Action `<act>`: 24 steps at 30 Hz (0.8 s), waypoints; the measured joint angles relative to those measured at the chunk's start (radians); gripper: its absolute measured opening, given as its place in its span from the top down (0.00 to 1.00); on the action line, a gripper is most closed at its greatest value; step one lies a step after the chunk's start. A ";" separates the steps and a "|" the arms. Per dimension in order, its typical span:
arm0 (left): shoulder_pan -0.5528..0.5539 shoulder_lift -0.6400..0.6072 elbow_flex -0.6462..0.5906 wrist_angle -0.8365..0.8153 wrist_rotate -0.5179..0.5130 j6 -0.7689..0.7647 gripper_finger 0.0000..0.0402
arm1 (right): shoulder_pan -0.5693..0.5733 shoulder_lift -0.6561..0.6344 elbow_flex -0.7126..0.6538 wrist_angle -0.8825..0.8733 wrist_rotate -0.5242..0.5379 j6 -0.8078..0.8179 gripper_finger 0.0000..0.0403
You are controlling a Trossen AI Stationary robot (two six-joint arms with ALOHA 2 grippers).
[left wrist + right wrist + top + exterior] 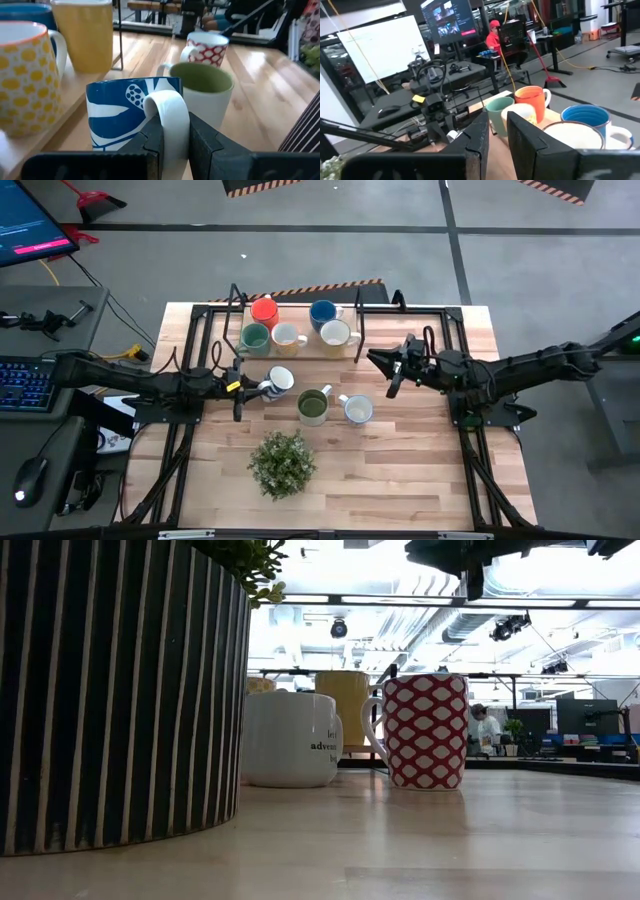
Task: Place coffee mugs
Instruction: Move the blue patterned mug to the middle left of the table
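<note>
My left gripper is shut on a blue-and-white patterned mug left of the table's middle. My right gripper hangs over the table right of the middle, open by a narrow gap and holding nothing. An olive-green-lined cream mug and a red-patterned mug stand on their bases on the table. On the raised wooden shelf at the far side stand orange, blue, teal, yellow-dotted and cream mugs. My left gripper pinches the blue-and-white mug's white loop handle between its two fingers, which come in level from the table's left. The mug is tilted away from the gripper beyond the fingertips. Whether its base is on the table, I cannot tell.
A bushy potted plant in a striped pot stands near the table's near edge. Black frame posts rise around the shelf. Bare wood lies to the right of the red-patterned mug.
</note>
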 joint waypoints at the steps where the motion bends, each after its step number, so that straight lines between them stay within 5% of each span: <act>1: 0.000 0.001 0.000 -0.001 -0.001 0.002 0.90 | -0.002 0.000 0.000 0.000 0.000 0.000 0.86; 24: 0.000 0.000 0.005 -0.131 -0.003 -0.032 0.90 | -0.013 0.000 0.001 -0.007 0.001 0.009 0.86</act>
